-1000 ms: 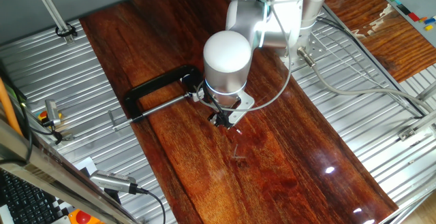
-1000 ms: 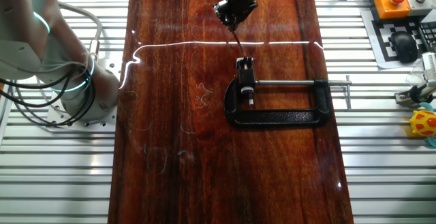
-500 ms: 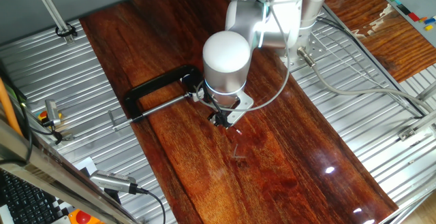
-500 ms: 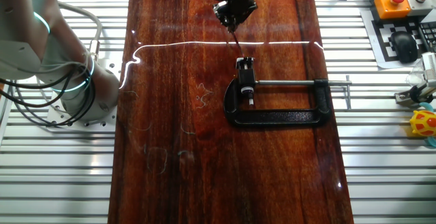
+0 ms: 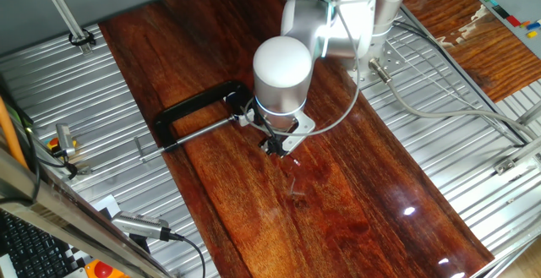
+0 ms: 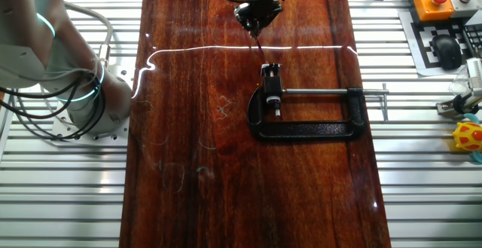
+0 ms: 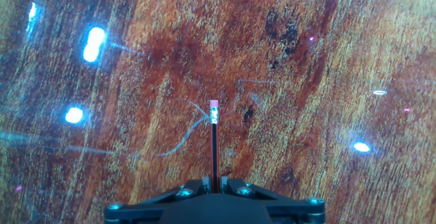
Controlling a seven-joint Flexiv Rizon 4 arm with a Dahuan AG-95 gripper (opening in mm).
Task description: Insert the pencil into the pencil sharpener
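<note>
we have the pencil (image 7: 214, 149) clamped between the gripper (image 6: 254, 22) fingers, so the jaws are closed on it; in hand view it runs straight out along the finger axis toward 12 o'clock, dark shaft w/ a silver band and pink eraser (image 7: 214, 104) at the far end, i.e. eraser end points down at the table (image 6: 188, 127). we can't see the sharpened tip; it's presumably up inside the fingers, but that's a guess. in the other fixed view the gripper sits near the 12 o'clock edge of the wooden board, pencil trailing down toward 5 o'clock, and the pencil sharpener (image 6: 270, 71), a small white block, is held in the mouth of the black c-clamp (image 6: 309, 112) just past the pencil's free end, close but apart. clamp's steel rod (image 6: 331, 91) runs off to 3 o'clock. in one fixed view the arm (image 5: 282, 71) hides the sharpener; only the clamp frame shows at 9 o'clock of the gripper. step in hand, as we judge it: transport/align, insertion not yet started. next move needs pencil axis lined up w/ sharpener hole, which we can't resolve in any view, then a straight feed along that axis. risk: wrong end leading, or side load skewing the thin pencil in the grip.
</note>
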